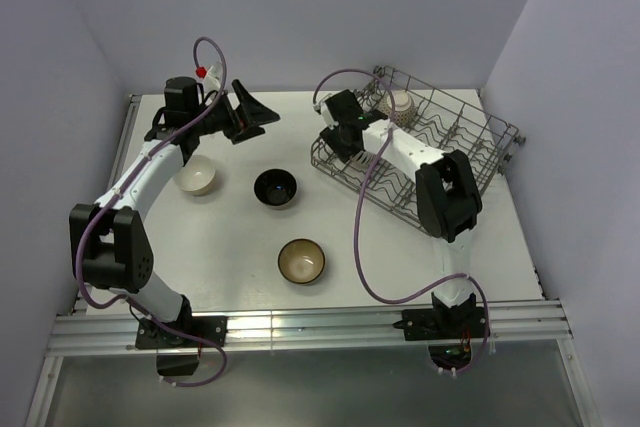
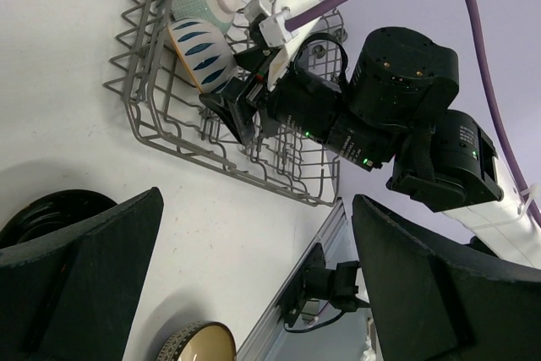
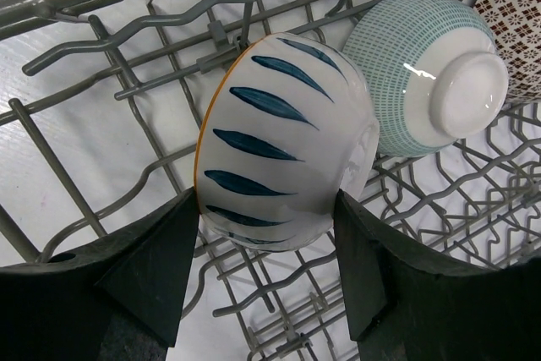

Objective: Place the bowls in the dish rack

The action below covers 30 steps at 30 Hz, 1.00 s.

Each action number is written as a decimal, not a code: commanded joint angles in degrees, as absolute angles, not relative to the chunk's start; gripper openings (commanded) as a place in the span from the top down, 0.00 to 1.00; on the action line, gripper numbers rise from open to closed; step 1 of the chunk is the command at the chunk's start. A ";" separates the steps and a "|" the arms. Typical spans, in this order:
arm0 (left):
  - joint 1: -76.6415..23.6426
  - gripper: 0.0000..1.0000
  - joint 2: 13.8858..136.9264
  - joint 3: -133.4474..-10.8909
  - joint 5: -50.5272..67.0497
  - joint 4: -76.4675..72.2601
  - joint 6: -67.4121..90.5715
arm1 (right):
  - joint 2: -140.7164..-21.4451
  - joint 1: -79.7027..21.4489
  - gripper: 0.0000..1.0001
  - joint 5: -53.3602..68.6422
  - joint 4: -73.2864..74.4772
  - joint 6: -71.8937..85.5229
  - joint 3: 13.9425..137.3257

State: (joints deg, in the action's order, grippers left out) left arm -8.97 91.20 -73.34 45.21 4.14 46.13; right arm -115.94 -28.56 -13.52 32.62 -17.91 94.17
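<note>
One blue-leafed bowl (image 3: pixel 279 141) stands on edge in the dish rack (image 1: pixel 500 133) at the table's (image 1: pixel 230 247) 2 o'clock, pinched by the right gripper (image 3: pixel 270 238), with a teal bowl (image 3: pixel 401 65) at its 2 o'clock. Release should wait until the rack cradles it. The left gripper (image 1: pixel 247 117) gapes empty at 11 o'clock.

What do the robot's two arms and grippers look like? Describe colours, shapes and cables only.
The left arm and right arm both have white tubular links joined by chunky black joints. The left gripper and right gripper carry broad, black, wedge-shaped fingers. A purple cable loops along each arm; the left one bears a small red tag.
</note>
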 commanded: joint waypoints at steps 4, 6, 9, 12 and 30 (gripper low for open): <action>-8.44 0.00 87.72 -73.56 46.23 4.92 43.60 | -116.98 -30.23 0.77 -17.49 33.75 -19.86 94.66; -8.35 0.00 87.54 -73.56 46.06 5.18 43.07 | -116.63 -30.67 0.58 -18.19 33.58 -20.13 94.31; -8.26 0.00 87.19 -73.56 45.70 6.06 42.28 | -116.63 -30.94 0.46 -18.72 33.92 -20.13 93.87; -8.09 0.00 86.75 -73.39 45.53 6.50 41.57 | -116.63 -30.94 0.38 -18.90 34.63 -19.95 93.95; -6.77 0.01 82.01 -74.96 41.58 17.20 28.67 | -110.41 -31.03 0.06 -14.68 35.86 -17.84 93.95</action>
State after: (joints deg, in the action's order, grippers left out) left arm -7.03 85.54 -73.30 43.77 12.69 35.57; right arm -116.01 -30.68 -16.45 35.62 -18.92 93.43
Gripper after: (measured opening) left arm 0.994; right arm 0.937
